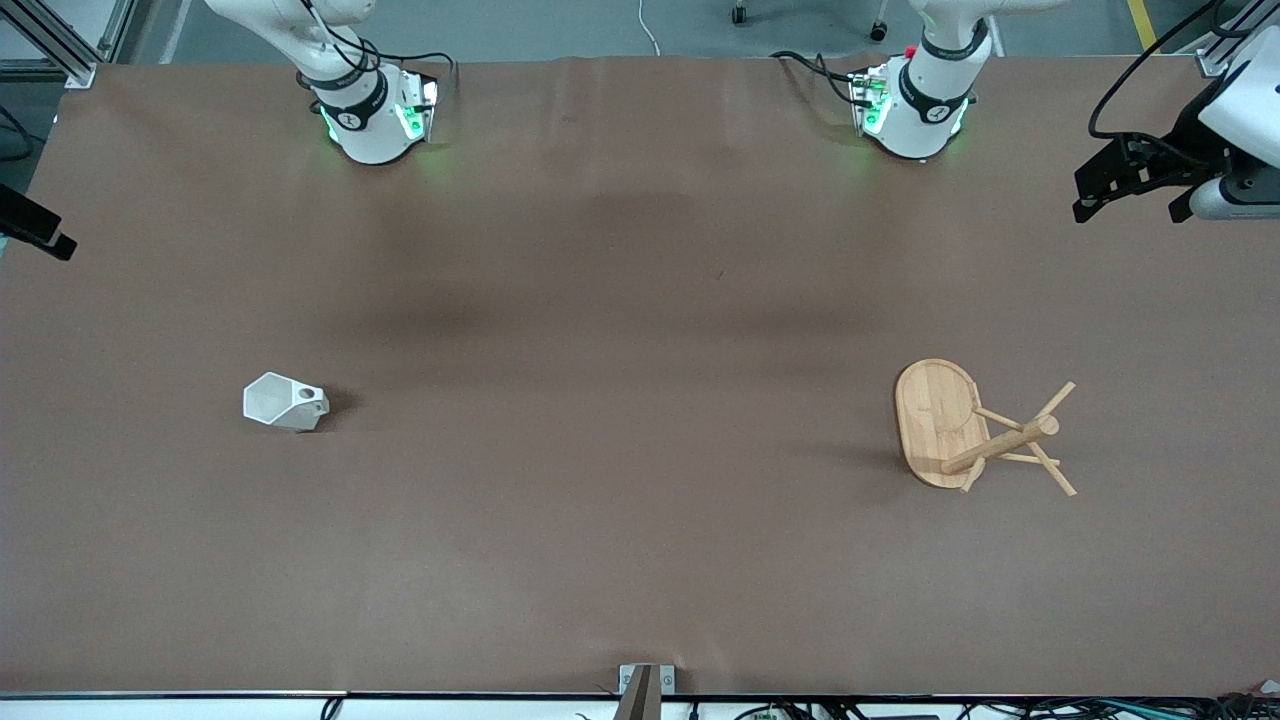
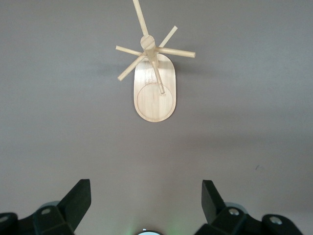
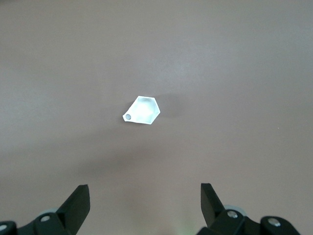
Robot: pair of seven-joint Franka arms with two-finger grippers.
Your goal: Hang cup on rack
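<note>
The cup (image 1: 285, 402), a small white faceted mug, sits on the brown table toward the right arm's end, its holed handle pointing toward the table's middle. It also shows in the right wrist view (image 3: 142, 110). The rack (image 1: 975, 428), a bamboo mug tree with an oval base, stands toward the left arm's end and shows in the left wrist view (image 2: 154, 81). My left gripper (image 1: 1130, 198) hangs high by that end of the table, open and empty (image 2: 145, 185). My right gripper (image 1: 40, 232) is at the other end, high over the table, open and empty (image 3: 145, 188).
The brown table cover (image 1: 620, 480) is bare between the cup and the rack. The two arm bases (image 1: 375, 120) (image 1: 915, 110) stand along the table's edge farthest from the front camera. A small metal bracket (image 1: 645, 685) sits at the edge nearest that camera.
</note>
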